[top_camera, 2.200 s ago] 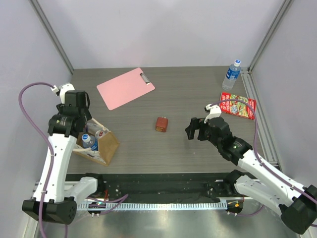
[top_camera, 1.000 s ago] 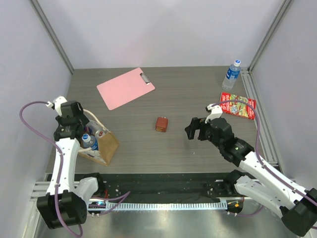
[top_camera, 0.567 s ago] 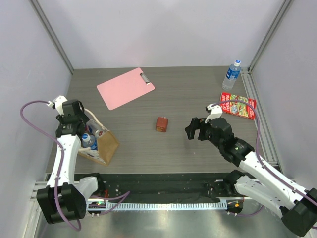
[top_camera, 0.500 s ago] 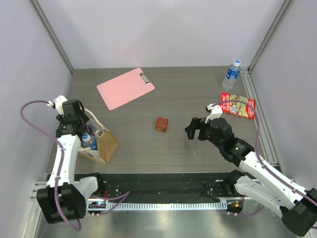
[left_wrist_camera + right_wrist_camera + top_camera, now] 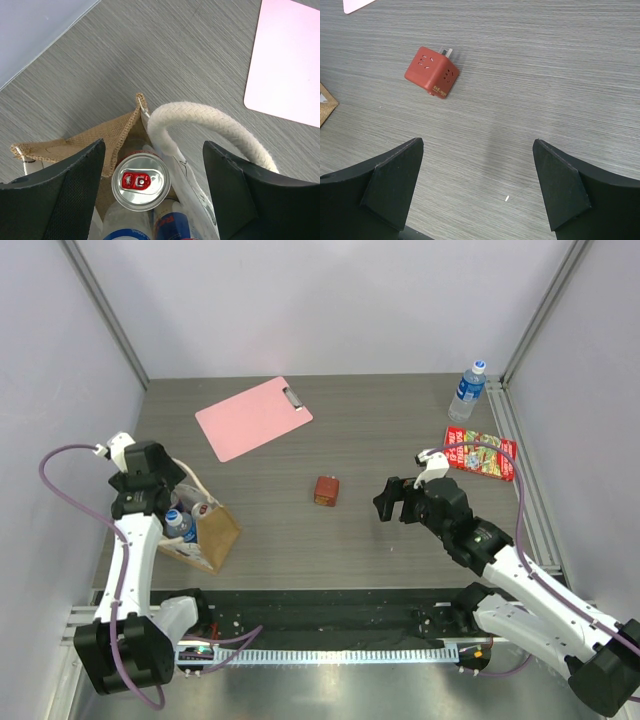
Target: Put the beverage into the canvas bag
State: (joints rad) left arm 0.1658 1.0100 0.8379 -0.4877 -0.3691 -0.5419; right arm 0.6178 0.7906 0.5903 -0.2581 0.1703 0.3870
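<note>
- Canvas bag (image 5: 208, 530) sat on the left of the surface (image 5: 400, 430), beverage can (image 5: 141, 181) upright inside it.
- Left tool (image 5: 153, 165) hung open either side of the can, not touching. I figured lift straight up, clear of the rope handle (image 5: 210, 120).
- Right tool (image 5: 479, 165) was open too, just idling.

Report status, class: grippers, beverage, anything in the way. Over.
Left gripper open over can, not touching. Right gripper open, empty. Can upright inside canvas bag. Rope handle arches beside it.
</note>
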